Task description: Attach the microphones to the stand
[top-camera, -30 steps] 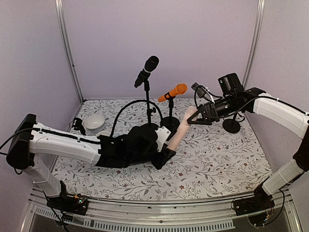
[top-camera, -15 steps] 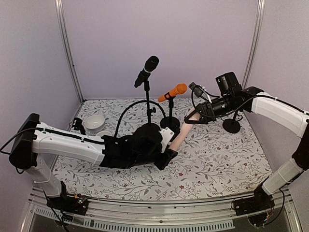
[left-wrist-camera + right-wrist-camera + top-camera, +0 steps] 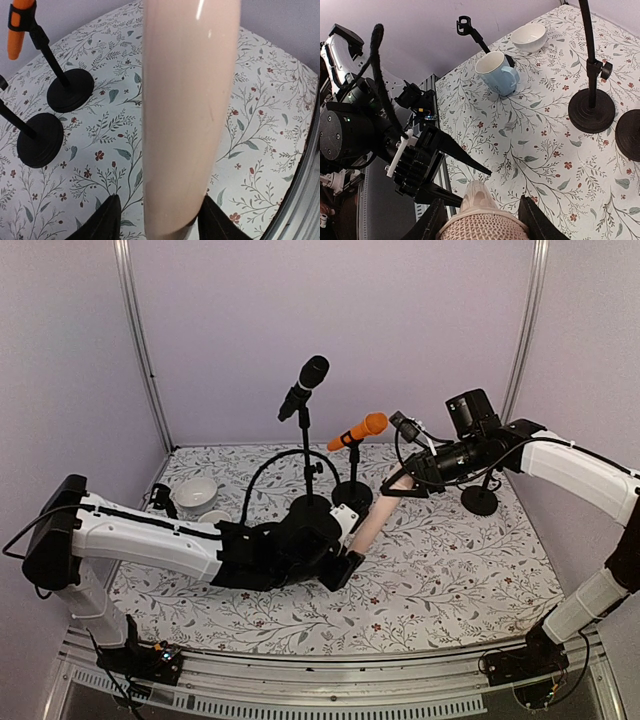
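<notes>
Your pale beige-pink microphone point(image 3: 372, 518) hangs tilted over the middle of the desk point(image 3: 450, 580), head up and to the right, tail down and to the left, caught between your two arms.

Your right gripper point(image 3: 400, 483) has the top end. In the right wrist view its fingers point(image 3: 432, 222) press on both sides of the mesh head, so that hand is grasping the microphone.

Your left gripper point(image 3: 352, 552) sits at the tail. In the left wrist view the barrel runs up between its fingers point(image 3: 105, 222). You can see a strip of floral cloth between one finger and the barrel, so that hand is released rather than clamped. The other finger lies right against the barrel or just behind it; you cannot tell which.

Behind the left gripper, the black microphone point(image 3: 305, 385) sits clipped on the tall stand point(image 3: 306, 455). The orange microphone point(image 3: 358, 430) sits clipped on the shorter stand point(image 3: 352, 493) just to its right.

Another black stand base point(image 3: 480, 502) rests on the desk behind your right arm.

At the far left of the desk you have a white bowl point(image 3: 195, 490). The right wrist view shows a blue-and-white mug point(image 3: 497, 74) near it, with a small clip stand point(image 3: 465, 22) just beside the mug.
</notes>
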